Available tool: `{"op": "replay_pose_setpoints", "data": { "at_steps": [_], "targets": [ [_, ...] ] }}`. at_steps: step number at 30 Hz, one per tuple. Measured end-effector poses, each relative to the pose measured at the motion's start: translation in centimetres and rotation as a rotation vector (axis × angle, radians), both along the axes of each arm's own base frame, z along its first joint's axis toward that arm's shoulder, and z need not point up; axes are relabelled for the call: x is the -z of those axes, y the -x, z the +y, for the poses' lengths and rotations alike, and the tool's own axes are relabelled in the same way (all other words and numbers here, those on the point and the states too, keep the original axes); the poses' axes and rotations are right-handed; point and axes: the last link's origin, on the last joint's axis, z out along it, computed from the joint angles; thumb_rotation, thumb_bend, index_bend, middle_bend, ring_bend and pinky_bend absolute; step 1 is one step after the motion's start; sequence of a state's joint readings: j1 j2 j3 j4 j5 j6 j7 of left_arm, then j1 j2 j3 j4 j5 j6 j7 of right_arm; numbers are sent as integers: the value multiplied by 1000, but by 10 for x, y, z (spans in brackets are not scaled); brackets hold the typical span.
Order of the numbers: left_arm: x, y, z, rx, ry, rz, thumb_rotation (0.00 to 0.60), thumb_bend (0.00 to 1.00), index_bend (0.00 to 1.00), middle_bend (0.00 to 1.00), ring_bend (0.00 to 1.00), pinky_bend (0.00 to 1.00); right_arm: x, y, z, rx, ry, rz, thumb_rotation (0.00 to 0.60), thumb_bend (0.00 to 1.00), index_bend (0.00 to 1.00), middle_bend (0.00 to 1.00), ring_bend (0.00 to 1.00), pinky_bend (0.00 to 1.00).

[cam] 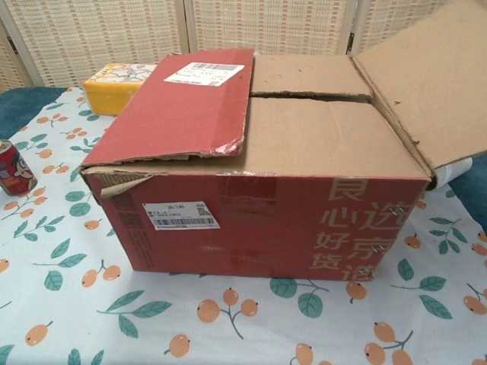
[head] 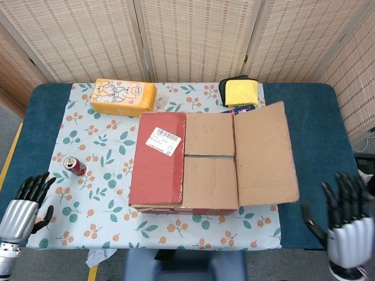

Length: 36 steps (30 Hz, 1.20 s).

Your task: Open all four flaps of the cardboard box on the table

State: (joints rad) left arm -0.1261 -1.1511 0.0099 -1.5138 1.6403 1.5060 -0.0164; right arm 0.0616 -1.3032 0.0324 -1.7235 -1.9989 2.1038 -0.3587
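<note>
The red cardboard box (head: pixel 158 175) (cam: pixel 251 220) stands in the middle of the table. Its right outer flap (head: pixel 263 155) (cam: pixel 437 76) is folded out to the right, brown inside up. The left outer flap (head: pixel 158 158) (cam: pixel 179 106), red with a white label, still lies flat over the top. Two brown inner flaps (head: pixel 210 158) (cam: pixel 319 114) lie closed, with a seam between them. My right hand (head: pixel 345 219) hovers off the table's near right corner, fingers spread, empty. My left hand (head: pixel 23 205) is at the near left edge, fingers apart, empty. Neither hand shows in the chest view.
A red can (head: pixel 74 166) (cam: pixel 14 169) stands left of the box. An orange-yellow packet (head: pixel 123 96) (cam: pixel 114 84) lies behind it on the left. A yellow cloth in a black pouch (head: pixel 240 92) and a dark blue item (head: pixel 237 109) sit behind the box. A floral cloth (head: pixel 99 193) covers the table.
</note>
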Motion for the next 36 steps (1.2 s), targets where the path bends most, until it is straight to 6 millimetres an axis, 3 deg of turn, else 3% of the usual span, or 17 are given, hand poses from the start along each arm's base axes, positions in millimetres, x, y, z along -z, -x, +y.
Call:
{"op": "replay_pose_setpoints", "data": {
  "at_steps": [4, 6, 13, 15, 19, 22, 26, 36],
  "targets": [
    [4, -8, -2, 52, 2, -21, 600, 581, 156, 11, 101, 208, -4, 33, 27, 30, -3, -12, 600, 442, 0, 0, 0, 0],
    [7, -15, -3, 91, -33, -41, 600, 557, 209, 32, 124, 236, -4, 44, 34, 49, -28, -8, 600, 442, 0, 0, 0, 0],
    [26, -53, -9, 202, -37, -82, 600, 427, 282, 108, 144, 243, 3, 53, 27, 75, -117, 22, 600, 442, 0, 0, 0, 0],
    [32, -69, -10, 204, -16, -109, 600, 394, 266, 108, 145, 244, 4, 53, 22, 67, -150, 23, 600, 442, 0, 0, 0, 0],
    [43, -100, -12, 193, 51, -147, 600, 280, 104, 70, 124, 205, 3, 54, 10, 41, -210, 9, 600, 441, 0, 0, 0, 0],
    [49, -124, -13, 189, 86, -150, 600, 272, 39, 31, 81, 169, 2, 54, 4, 19, -265, -8, 600, 443, 0, 0, 0, 0],
    [60, -155, -13, 195, 118, -178, 600, 273, 24, 26, 66, 104, -1, 55, -2, -8, -325, -29, 600, 442, 0, 0, 0, 0],
    [93, -207, -14, 204, 55, -213, 600, 283, 31, 26, 7, 0, -5, 59, -1, -52, -420, -63, 600, 442, 0, 0, 0, 0]
  ]
}}
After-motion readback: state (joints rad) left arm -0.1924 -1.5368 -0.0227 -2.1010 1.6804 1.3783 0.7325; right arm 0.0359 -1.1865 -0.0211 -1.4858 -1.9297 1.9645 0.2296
